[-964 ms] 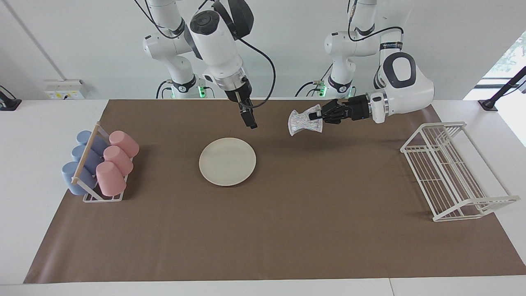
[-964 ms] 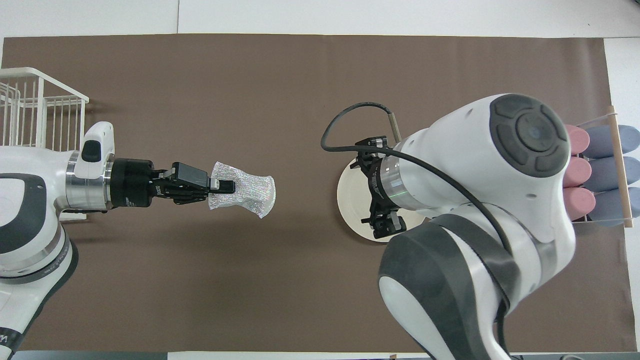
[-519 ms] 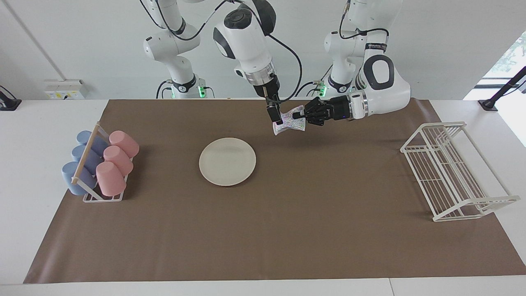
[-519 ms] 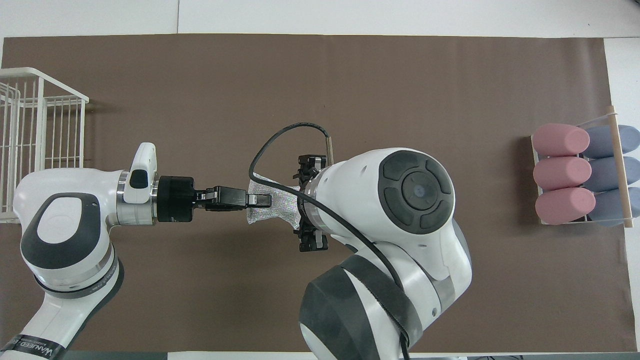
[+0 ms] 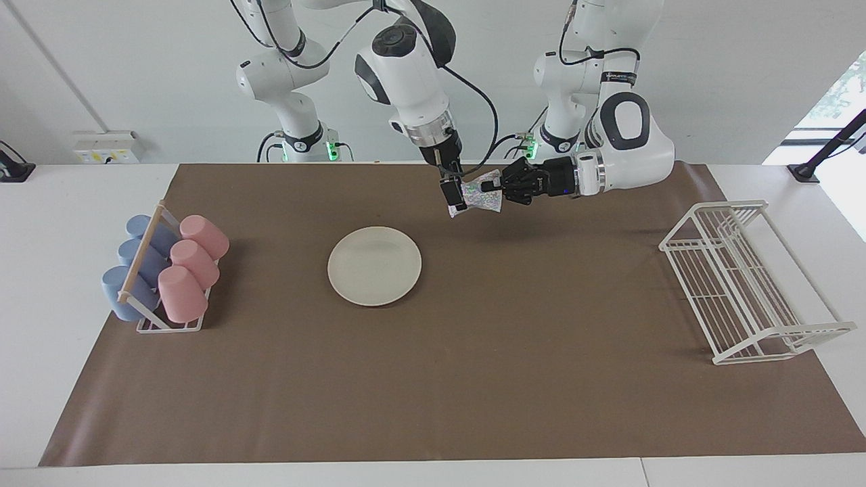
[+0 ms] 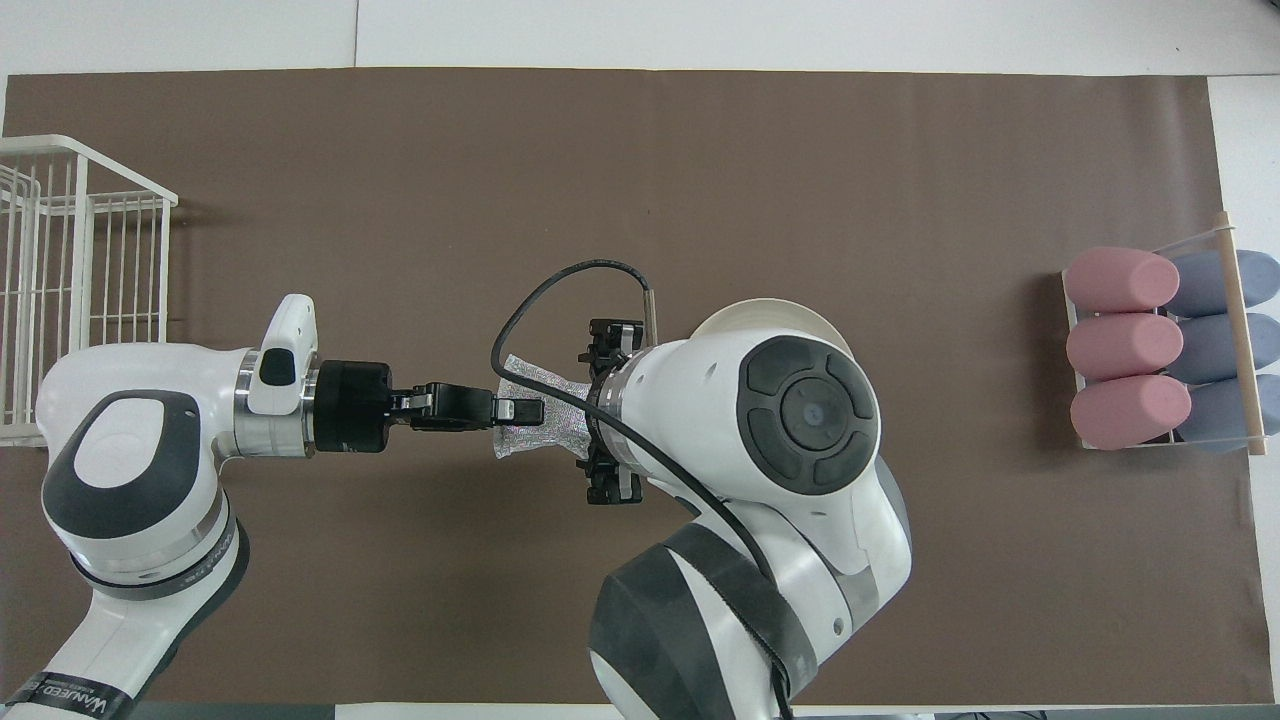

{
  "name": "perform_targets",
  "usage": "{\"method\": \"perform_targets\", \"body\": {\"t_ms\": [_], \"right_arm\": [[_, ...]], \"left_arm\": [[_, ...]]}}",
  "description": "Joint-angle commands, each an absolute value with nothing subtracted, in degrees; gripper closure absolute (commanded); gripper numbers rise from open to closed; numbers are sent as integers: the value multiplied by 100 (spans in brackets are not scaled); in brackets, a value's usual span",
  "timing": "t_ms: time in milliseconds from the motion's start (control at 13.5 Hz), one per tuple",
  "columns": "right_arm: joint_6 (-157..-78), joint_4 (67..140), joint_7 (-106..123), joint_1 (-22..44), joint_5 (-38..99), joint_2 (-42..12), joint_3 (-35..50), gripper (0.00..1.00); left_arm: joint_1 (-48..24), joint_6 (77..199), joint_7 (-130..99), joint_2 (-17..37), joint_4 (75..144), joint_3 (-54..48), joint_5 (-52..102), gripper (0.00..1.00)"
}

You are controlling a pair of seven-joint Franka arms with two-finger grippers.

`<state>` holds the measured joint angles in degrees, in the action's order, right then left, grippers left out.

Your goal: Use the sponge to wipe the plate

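Sponge (image 5: 486, 197) is a small floppy silvery scrubber with a speckled pink-grey glitter sheen, pinched narrow in the middle and flared at its ends, held in the air over the brown mat (image 5: 433, 379). Its long axis runs along the worktop's length, one end toward each arm's end. Left pincer (image 5: 492, 197) is clamped tight on the sponge, arm reaching in level. Right pincer (image 5: 454, 196) points down at the sponge's other end with its fingers spread wide; whether they touch the sponge is hard to judge, likely straddling it. Plate (image 5: 374, 265), round cream-white, lies flat on the mat nearer the cup rack (image 5: 169, 270) of pink and blue cups. White wire rack (image 5: 744, 284) sits at the left arm's end. White worktop (image 5: 40, 304), plain white wall.
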<state>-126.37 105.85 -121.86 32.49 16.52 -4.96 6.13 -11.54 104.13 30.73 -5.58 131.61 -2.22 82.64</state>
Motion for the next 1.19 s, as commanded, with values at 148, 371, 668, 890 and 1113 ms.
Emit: {"method": "perform_targets", "body": {"t_ms": [148, 371, 668, 890, 1113], "right_arm": [[-12973, 10890, -12287, 3348, 1705, -396, 615, 0], [-12999, 10881, -12226, 3366, 1705, -404, 615, 59], [-13025, 10863, -12243, 3419, 1705, -413, 615, 100], [-13017, 10863, -12130, 3402, 1696, -413, 615, 100], [-12946, 10907, -11691, 3349, 1679, -404, 607, 100]], "left_arm": [[-1108, 10266, 3208, -712, 13350, -193, 8402, 100], [-1107, 10222, 3225, -729, 13403, -185, 8385, 100], [-1081, 10222, 3226, -747, 13438, -185, 8358, 100], [-1081, 10213, 3226, -756, 13447, -185, 8350, 100], [-1081, 10204, 3191, -756, 13447, -167, 8332, 0]]}}
